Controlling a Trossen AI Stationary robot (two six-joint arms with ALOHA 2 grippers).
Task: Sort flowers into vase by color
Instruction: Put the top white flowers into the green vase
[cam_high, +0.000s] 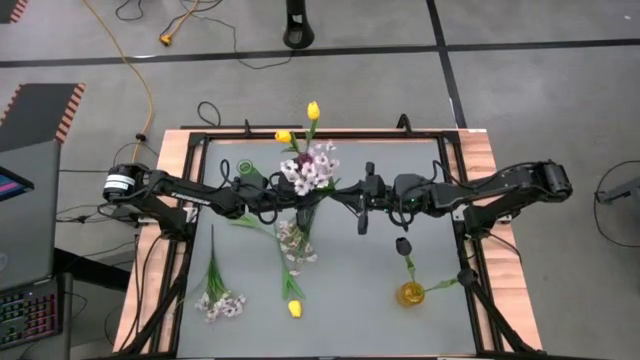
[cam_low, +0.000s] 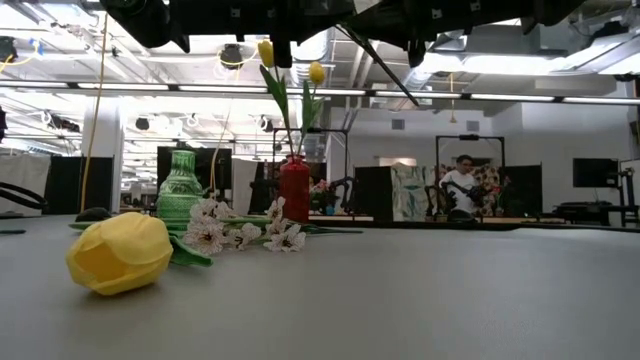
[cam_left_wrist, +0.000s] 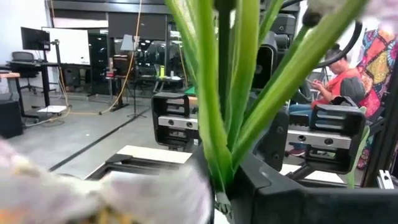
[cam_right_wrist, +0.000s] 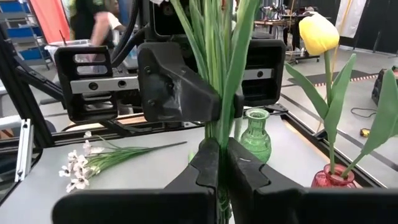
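A spray of white-pinkish blossoms (cam_high: 311, 167) is held above the table's middle, between both grippers. My left gripper (cam_left_wrist: 219, 186) comes from the left and my right gripper (cam_right_wrist: 219, 163) from the right, both shut on its green stems. Two yellow tulips (cam_high: 312, 110) stand in a red vase (cam_right_wrist: 330, 178) at the far side. A green vase (cam_right_wrist: 255, 134) stands beside it. A dark tulip (cam_high: 402, 245) stands in a yellow vase (cam_high: 410, 293). Two white-pinkish sprays (cam_high: 220, 302) (cam_high: 296, 242) and a yellow tulip (cam_low: 120, 252) lie flat on the table. My left gripper pinches the bundle of green stems (cam_left_wrist: 214, 155) between its two fingers, coming level from the table's left; the stems stand upright through the hold. My right gripper pinches the same stems (cam_right_wrist: 219, 134) between its two fingers (cam_right_wrist: 202, 168), level from the right, just below the left gripper's fingers (cam_right_wrist: 180, 93).
The grey table (cam_high: 360, 300) has a black frame (cam_high: 455, 175) around it. Bare table lies between the loose flowers at the near left and the yellow vase at the near right. People (cam_left_wrist: 336, 68) sit and stand in the room beyond the table.
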